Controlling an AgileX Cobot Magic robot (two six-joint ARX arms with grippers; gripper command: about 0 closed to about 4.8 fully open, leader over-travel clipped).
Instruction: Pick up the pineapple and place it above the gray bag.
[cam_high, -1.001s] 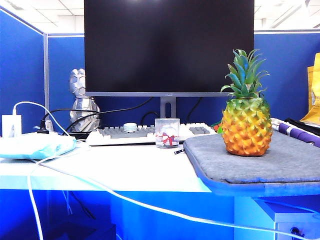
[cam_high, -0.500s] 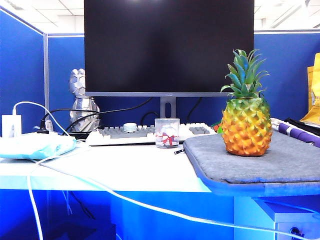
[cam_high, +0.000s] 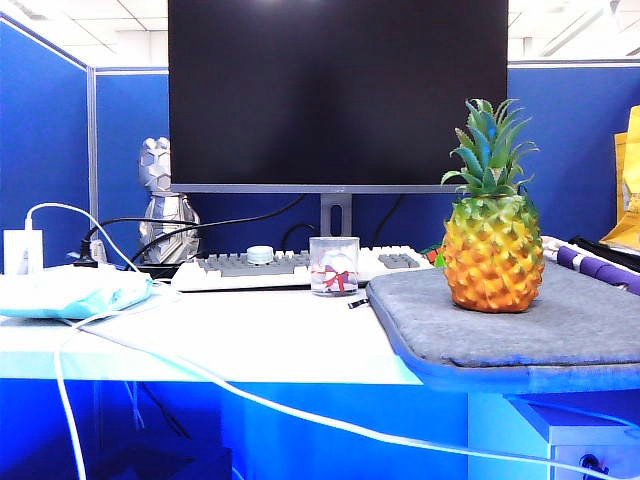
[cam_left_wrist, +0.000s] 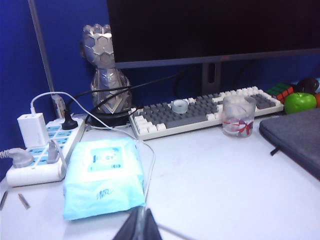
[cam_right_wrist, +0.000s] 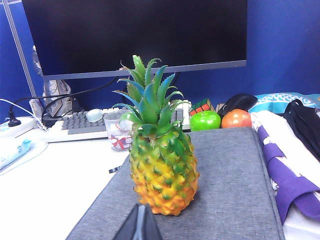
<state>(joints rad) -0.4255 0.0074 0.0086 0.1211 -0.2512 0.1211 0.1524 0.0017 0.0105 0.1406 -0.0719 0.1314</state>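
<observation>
A white desk (cam_high: 250, 340) is sitting inside blue cubicle walls, and in the exterior view a large dark monitor (cam_high: 338, 92) is filling the background above a gray-and-white keyboard (cam_high: 300, 266). The pineapple (cam_high: 492, 215) is standing upright on the gray bag (cam_high: 560, 325), which is lying flat at the right end of the desk with its blue-edged corner overhanging the front; a small clear cup (cam_high: 334, 265) is standing just left of the bag, and a light-blue packet (cam_high: 70, 290) is lying at the far left with white cables trailing past it (neither arm is showing in this view). In the left wrist view, the left gripper (cam_left_wrist: 141, 227) is showing only as dark fingertips pressed together at the frame's edge, closed on nothing, hanging over the desk near the light-blue packet (cam_left_wrist: 104, 177) and a white power strip (cam_left_wrist: 42, 150); a silver fist figure (cam_left_wrist: 105, 75) is standing behind, and a green toy fruit (cam_left_wrist: 300, 102) is resting beyond the bag's corner (cam_left_wrist: 295, 137). In the right wrist view, the right gripper (cam_right_wrist: 138, 225) is likewise appearing as closed dark tips, empty, hovering just in front of the pineapple (cam_right_wrist: 161, 165), which is resting upright on the gray bag (cam_right_wrist: 235, 190); green (cam_right_wrist: 205, 120) and orange (cam_right_wrist: 236, 118) toy fruits are sitting behind the bag, and purple-and-white cloth (cam_right_wrist: 287, 170) is lying beside it.
</observation>
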